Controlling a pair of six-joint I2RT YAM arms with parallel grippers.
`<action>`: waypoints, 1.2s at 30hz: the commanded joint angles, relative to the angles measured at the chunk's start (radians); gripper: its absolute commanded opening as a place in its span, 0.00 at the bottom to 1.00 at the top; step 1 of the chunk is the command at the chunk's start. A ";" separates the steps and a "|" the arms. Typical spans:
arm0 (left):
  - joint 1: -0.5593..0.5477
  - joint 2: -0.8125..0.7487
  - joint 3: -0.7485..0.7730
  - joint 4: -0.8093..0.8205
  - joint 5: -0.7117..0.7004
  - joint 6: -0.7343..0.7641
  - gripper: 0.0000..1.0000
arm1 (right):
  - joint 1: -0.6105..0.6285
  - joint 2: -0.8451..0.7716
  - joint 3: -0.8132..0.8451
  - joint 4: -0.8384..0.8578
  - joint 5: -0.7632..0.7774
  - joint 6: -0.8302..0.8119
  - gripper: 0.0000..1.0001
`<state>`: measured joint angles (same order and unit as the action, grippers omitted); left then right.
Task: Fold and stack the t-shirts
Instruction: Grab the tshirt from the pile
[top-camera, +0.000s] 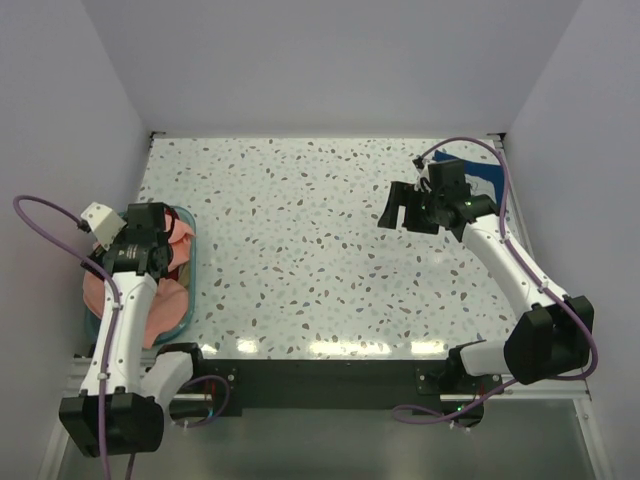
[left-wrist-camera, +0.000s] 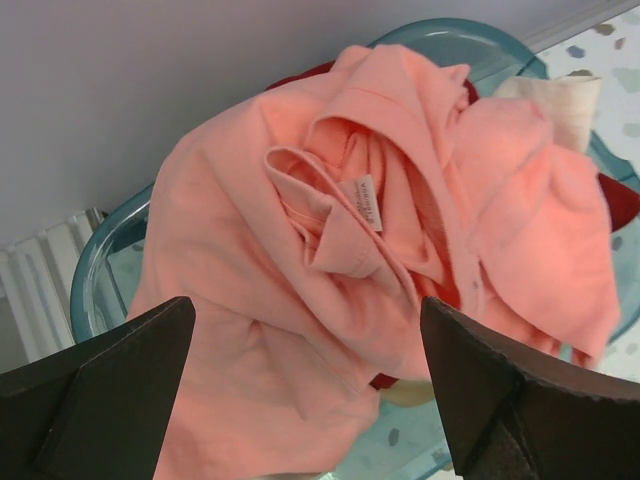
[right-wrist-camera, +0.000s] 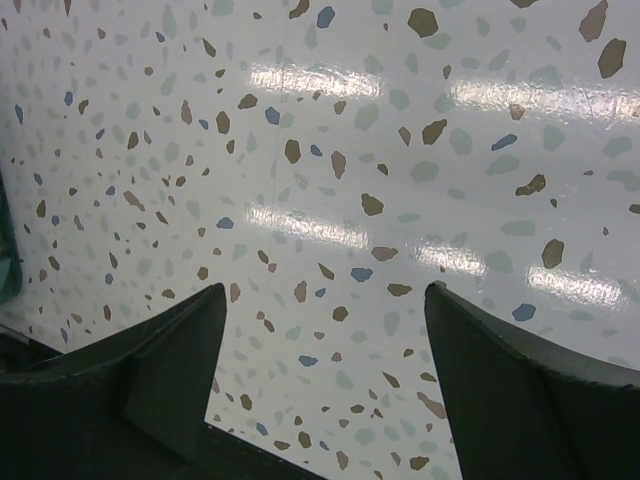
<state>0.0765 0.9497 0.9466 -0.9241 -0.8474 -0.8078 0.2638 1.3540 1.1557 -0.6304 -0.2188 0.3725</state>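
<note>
Salmon-pink t-shirt (left-wrist-camera: 330, 260) lies bunched in the teal basket (left-wrist-camera: 92, 272) at the overhead view's left edge, directly beneath the wide, empty left claw (left-wrist-camera: 305, 325); right claw (top-camera: 406, 214), likewise wide, is well apart.

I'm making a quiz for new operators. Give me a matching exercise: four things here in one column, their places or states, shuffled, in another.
1 pink t-shirt
2 navy blue cloth
3 left gripper
4 right gripper

A open over the bare speckled table
B heaped in the teal basket
C far right corner of the table
D open over the pink heap

Pairs: 1-B, 2-C, 3-D, 4-A
</note>
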 joint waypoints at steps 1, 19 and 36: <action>0.060 0.018 -0.055 0.094 -0.027 0.005 1.00 | 0.006 0.003 0.015 0.026 0.003 -0.017 0.84; 0.229 0.052 -0.190 0.341 0.091 0.122 0.20 | 0.005 0.091 0.096 -0.008 -0.011 -0.014 0.84; 0.227 -0.031 0.035 0.379 0.525 0.053 0.00 | 0.006 0.207 0.269 -0.029 0.030 0.005 0.84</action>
<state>0.3008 0.9234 0.8810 -0.6254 -0.4648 -0.6983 0.2638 1.5524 1.3678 -0.6590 -0.2134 0.3763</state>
